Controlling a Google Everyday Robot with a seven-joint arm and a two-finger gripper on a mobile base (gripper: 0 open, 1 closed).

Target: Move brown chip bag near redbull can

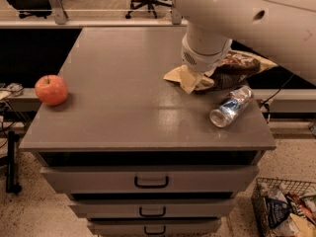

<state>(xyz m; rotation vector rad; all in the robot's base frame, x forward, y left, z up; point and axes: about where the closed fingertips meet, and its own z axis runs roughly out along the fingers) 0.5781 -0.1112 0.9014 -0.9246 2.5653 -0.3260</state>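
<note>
Hand over brown chip bag, long axis left-right, redbull can beside.

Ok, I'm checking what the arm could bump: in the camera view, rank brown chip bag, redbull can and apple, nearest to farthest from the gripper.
The gripper is down at back right.
1. brown chip bag: directly at it, back right.
2. redbull can: lying on its side, front right.
3. apple: far off at the left edge.

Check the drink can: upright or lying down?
Lying down: the can rests lengthwise on the cabinet top, silver end toward the front. The hand is at the chip bag behind it.
</note>
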